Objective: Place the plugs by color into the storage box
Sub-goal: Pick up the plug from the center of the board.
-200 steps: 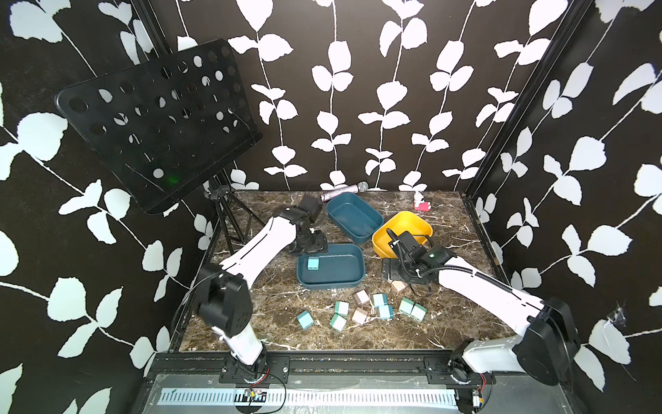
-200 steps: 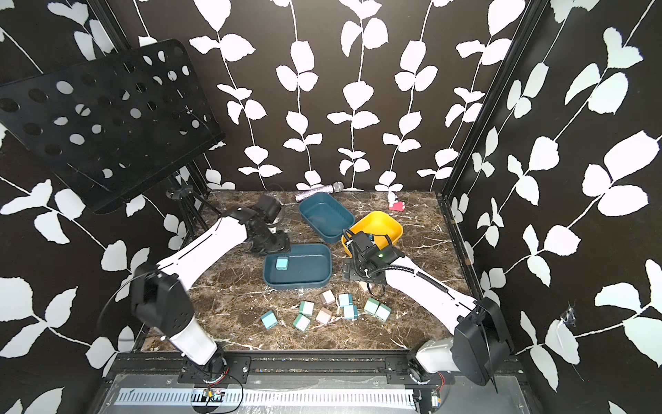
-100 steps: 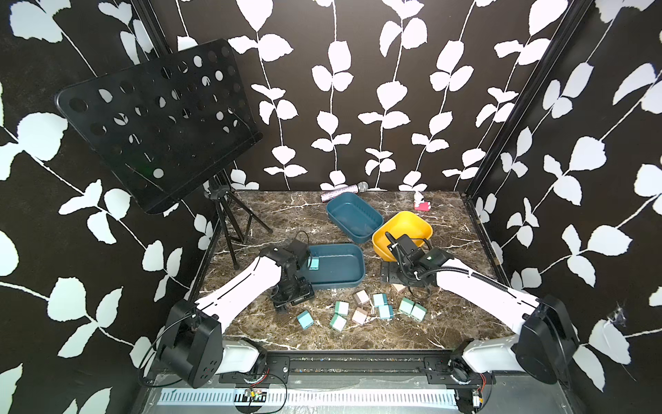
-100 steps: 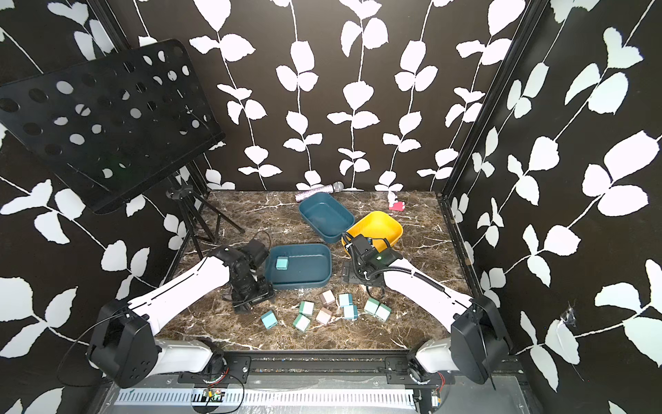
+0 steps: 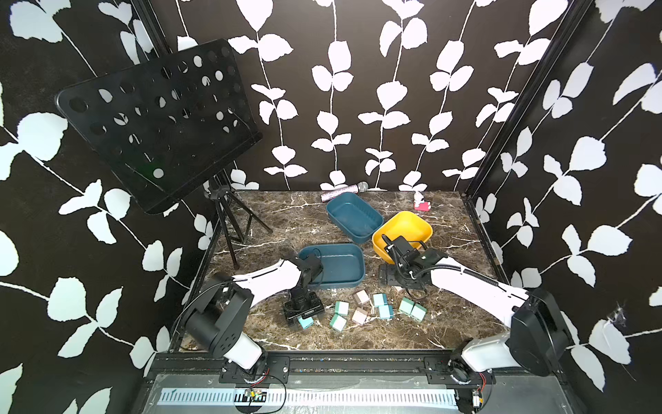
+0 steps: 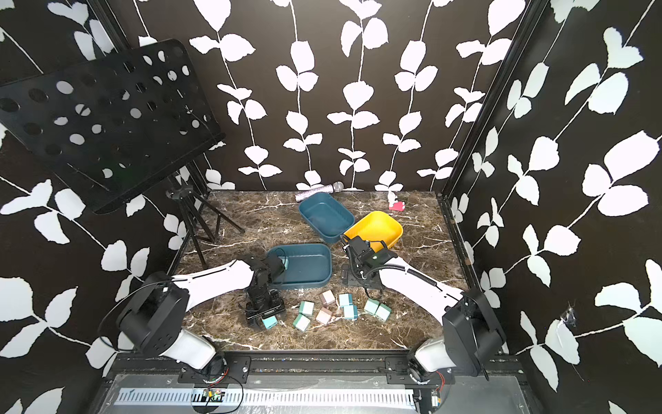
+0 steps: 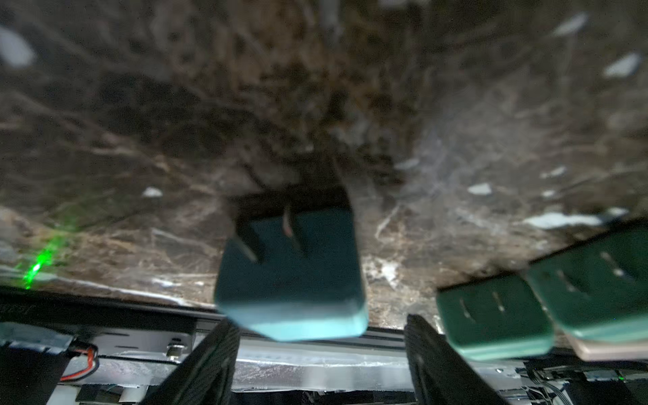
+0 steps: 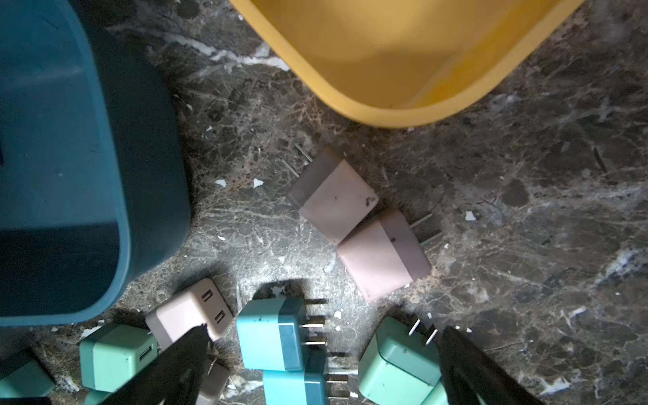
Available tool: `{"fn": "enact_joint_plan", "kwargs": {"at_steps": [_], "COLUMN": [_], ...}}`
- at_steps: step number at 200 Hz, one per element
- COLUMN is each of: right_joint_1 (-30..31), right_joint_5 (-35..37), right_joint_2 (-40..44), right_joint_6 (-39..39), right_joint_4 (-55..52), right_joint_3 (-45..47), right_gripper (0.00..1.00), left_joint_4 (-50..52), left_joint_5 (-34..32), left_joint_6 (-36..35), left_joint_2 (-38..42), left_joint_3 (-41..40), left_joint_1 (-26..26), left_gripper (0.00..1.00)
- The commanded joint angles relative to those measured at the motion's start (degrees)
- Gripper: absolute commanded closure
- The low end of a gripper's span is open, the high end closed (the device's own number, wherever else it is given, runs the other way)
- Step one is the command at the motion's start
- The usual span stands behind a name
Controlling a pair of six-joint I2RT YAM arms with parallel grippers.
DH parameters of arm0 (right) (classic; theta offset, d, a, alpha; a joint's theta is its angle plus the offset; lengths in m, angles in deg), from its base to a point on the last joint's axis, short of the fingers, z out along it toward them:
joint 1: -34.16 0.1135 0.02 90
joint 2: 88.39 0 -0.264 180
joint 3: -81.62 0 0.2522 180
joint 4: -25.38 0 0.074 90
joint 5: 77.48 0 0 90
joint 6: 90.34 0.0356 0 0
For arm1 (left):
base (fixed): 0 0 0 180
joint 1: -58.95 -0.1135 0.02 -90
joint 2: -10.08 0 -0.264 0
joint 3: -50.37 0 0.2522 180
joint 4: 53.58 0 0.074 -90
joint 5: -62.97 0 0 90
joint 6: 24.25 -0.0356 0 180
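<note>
At seven o'clock on the desk (image 5: pixel 272 222), straddling a light blue plug (image 5: pixel 305 324) with the left hand (image 7: pixel 319 321), wide, not yet gripping. Apparently mid-pick; next, closing squarely on the cube's flat sides, lifting, then carrying to the near teal box (image 5: pixel 336 285) at centre, already holding one blue plug (image 6: pixel 283 262). Around five o'clock, loose: two more blue plugs (image 5: pixel 379 299), four mint plugs (image 5: pixel 406 305), four pinkish beige plugs (image 5: pixel 361 296). At four o'clock, hovering above a beige pair (image 8: pixel 335 203) with the right hand (image 8: pixel 324 329), spread wide, empty. Three boxes counted, with the far teal box (image 5: pixel 353 215) at twelve, yellow box (image 5: pixel 404 229) at two.
</note>
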Motion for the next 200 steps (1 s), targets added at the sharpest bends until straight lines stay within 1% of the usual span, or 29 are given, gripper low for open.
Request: {"fn": "enact_joint_plan", "kwargs": {"at_steps": [1, 31, 60, 109, 127, 145, 200], "right_joint_1": [0.68, 0.71, 0.77, 0.79, 0.90, 1.00, 1.11], "right_joint_5": [0.49, 1.15, 0.80, 0.37, 0.01, 0.31, 0.60], "right_joint_2": [1.47, 2.78, 2.14, 0.40, -0.14, 0.11, 0.32], "right_joint_6": [0.07, 0.03, -0.28, -0.68, -0.68, -0.40, 0.67], "right_joint_4": [-1.08, -0.99, -1.06, -0.43, -0.38, -0.25, 1.57], "right_joint_3": [0.46, 1.40, 0.91, -0.40, -0.62, -0.53, 0.09], "right_gripper": [0.01, 0.01, 0.01, 0.01, 0.01, 0.01, 0.01], "left_joint_4": [-2.92, -0.39, 2.23, -0.51, 0.13, 1.76, 11.98], "left_joint_5": [-1.37, -4.96, -8.87, -11.39, -11.73, -12.40, -12.94], "left_joint_6": [0.17, -2.17, -4.84, -8.17, -9.76, -10.97, -13.98], "left_joint_2": [-1.36, -2.02, -2.55, -3.33, -3.16, -0.95, 7.24], "left_joint_3": [-0.59, -0.91, -1.34, -1.58, -0.81, 0.07, 5.91], "left_joint_1": [0.23, 0.28, 0.27, 0.21, 0.26, 0.27, 0.21], "left_gripper": [0.32, 0.41, 0.51, 0.60, 0.62, 0.63, 0.64]}}
